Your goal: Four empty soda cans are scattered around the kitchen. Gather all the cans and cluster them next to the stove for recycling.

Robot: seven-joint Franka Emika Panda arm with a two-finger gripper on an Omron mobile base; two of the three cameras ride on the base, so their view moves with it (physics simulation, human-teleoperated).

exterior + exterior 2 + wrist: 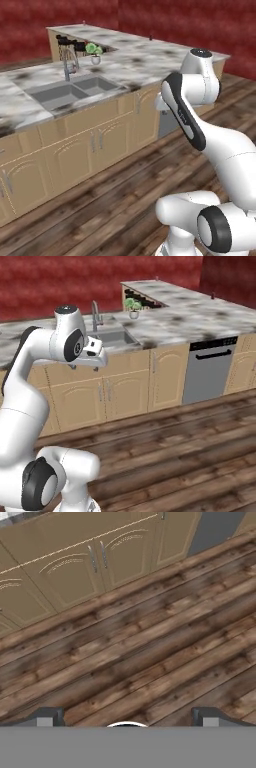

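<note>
A marble desk with sink and plant faces the arm; its tool hangs spread apart, empty, over wood floor.

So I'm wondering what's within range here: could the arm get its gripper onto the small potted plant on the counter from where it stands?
Probably not. The potted plant sits far back behind the sink, while the open gripper faces the wooden floor.

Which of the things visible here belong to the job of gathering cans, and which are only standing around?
Belongs to the job:
- gripper, open and empty, looking at the wood floor

Only standing around:
- sink
- faucet
- potted plant
- dishwasher
- cabinets
</note>
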